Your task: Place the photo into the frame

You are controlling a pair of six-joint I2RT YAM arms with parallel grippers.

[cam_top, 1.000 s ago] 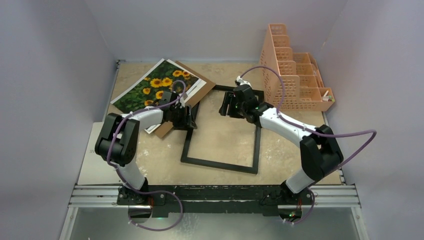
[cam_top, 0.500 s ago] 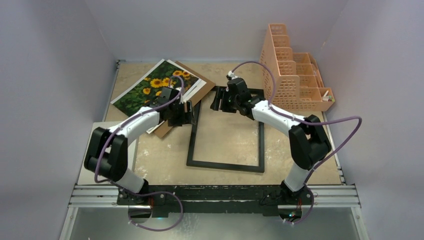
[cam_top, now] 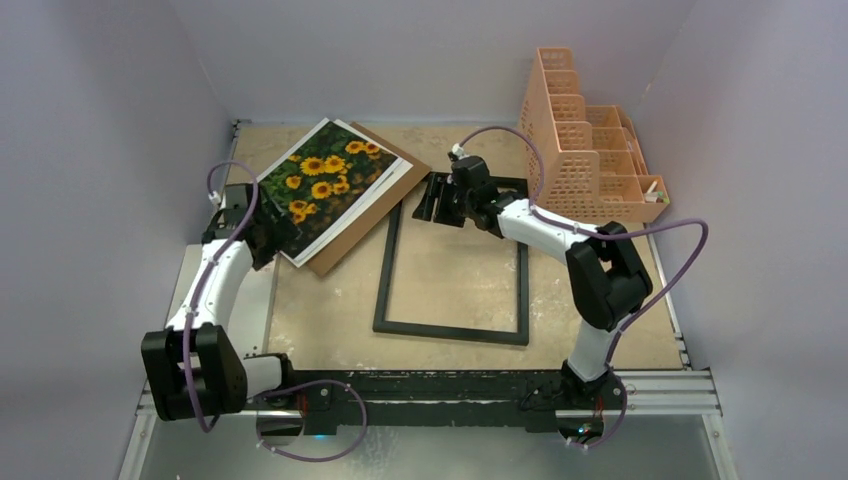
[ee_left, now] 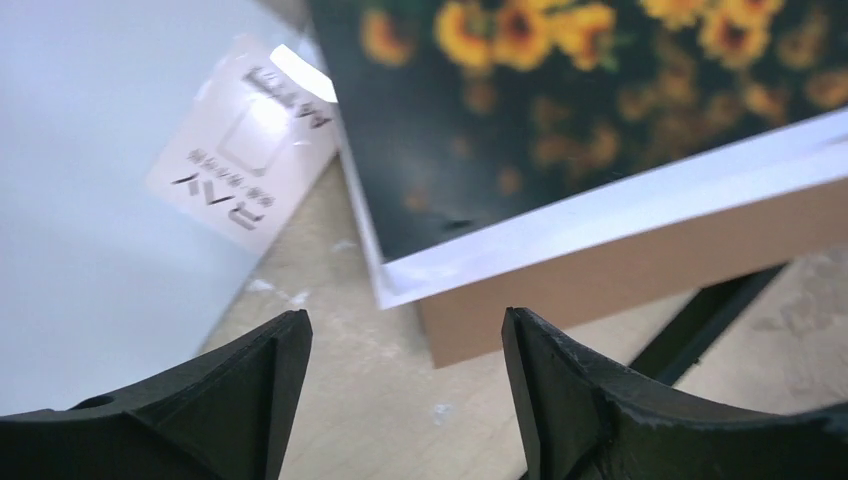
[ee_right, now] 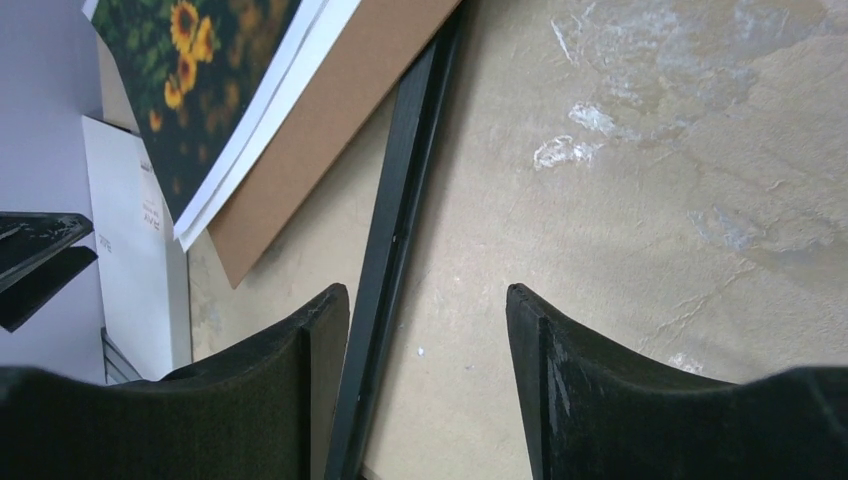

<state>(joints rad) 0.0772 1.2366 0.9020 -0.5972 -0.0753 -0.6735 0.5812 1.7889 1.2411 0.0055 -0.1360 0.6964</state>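
The photo (cam_top: 322, 183) of sunflowers lies on a brown board (cam_top: 368, 213) at the back left, both aslant. To their right the black frame (cam_top: 384, 272) lies flat on the table, with bare table showing inside it. My left gripper (cam_top: 268, 240) stands open off the near-left corner of the photo (ee_left: 560, 90), its fingers (ee_left: 268, 372) empty over bare table. My right gripper (cam_top: 432, 197) is open over the frame's far-left corner. In the right wrist view the frame's left bar (ee_right: 395, 230) runs between the jaws, close beside the left finger (ee_right: 318, 345).
A peach mesh organizer (cam_top: 585, 150) stands at the back right. A white sheet (cam_top: 176, 298) with a printed label (ee_left: 248, 150) lies on the left edge of the table. Grey walls close in the left, back and right sides.
The left arm pulled back from the frame's left bar to the photo's near-left corner, its jaws widening. The frame swung straighter. The right gripper shifted a little to the back left.
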